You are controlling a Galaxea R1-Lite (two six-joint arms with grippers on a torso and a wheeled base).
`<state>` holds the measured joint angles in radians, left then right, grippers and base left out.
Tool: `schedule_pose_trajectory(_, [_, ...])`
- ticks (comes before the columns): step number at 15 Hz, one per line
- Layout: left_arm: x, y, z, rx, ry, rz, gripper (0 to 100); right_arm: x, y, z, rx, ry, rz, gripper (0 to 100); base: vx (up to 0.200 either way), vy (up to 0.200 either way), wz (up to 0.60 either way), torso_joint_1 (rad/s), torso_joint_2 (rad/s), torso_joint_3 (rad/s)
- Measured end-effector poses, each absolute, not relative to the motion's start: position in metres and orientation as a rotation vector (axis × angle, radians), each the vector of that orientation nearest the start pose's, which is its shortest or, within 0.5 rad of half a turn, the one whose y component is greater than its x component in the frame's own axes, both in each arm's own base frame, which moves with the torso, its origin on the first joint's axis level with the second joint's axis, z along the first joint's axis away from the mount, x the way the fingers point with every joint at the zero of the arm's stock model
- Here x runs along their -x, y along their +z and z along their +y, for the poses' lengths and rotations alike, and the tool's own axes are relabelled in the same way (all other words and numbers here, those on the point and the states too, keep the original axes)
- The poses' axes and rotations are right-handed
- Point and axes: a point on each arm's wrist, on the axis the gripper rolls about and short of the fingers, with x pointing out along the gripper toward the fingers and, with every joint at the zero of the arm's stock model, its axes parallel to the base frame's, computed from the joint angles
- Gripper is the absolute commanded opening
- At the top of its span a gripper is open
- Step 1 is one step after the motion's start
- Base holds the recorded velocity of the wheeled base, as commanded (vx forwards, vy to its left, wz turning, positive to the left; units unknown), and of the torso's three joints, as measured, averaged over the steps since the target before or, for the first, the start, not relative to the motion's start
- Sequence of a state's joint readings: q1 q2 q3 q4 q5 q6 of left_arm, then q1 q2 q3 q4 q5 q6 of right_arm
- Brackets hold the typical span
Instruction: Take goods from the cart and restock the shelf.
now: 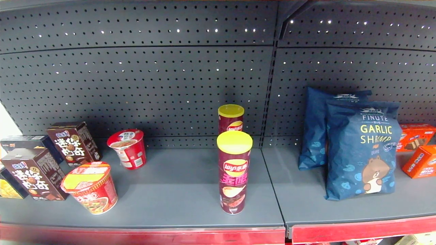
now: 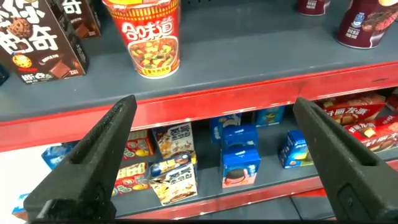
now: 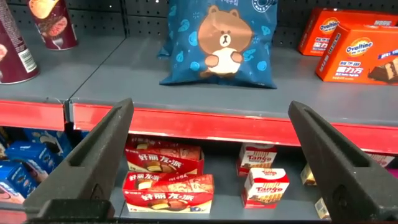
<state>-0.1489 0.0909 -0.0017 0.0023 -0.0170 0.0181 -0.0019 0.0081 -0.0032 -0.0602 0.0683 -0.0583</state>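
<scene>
Two maroon cylindrical crisp tubes with yellow lids [image 1: 234,173] upright near the middle of the dark grey metal shelf [image 1: 177,190], front tube close to the edge, rear tube [image 1: 231,119] straight behind it by the perforated back panel. Left of them, two red noodle cups [image 1: 91,188], well apart, and dark brown biscuit boxes [image 1: 34,173] standing at the shelf's left end. To the right, two dark blue snack bags [image 1: 362,149], one behind the other, orange cartons [image 1: 420,161] just beyond. Left gripper [image 2: 213,106] spread wide, nothing between its black fingers [image 2: 93,162], facing the red front lip [image 2: 249,93] below the front noodle cup. Right gripper [image 3: 210,106] likewise wide apart and holding nothing, before the same lip beneath the front blue bag.
</scene>
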Motion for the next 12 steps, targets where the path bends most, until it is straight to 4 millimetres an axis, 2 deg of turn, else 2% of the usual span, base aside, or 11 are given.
schedule_pose_trajectory(2, [0.0158,0.0775,0.002,-0.024,-0.167,0.09,100,0.0226,0.0827,0.0018,0.062,0.072,-0.057,100,0.0,0.0,0.0,0.0,0.0,0.0])
schedule_pose_trajectory(4, [0.0158,0.0775,0.002,-0.024,-0.168,0.089,100,0.0226,0.0826,0.0016,0.07,0.064,-0.057,100,0.0,0.0,0.6,0.002,0.0,0.005])
schedule_pose_trajectory(12, [0.0158,0.0774,0.0019,-0.025,-0.171,0.092,100,0.0226,0.0825,0.0021,0.071,0.085,-0.057,100,0.0,0.0,0.0,0.0,0.0,0.0])
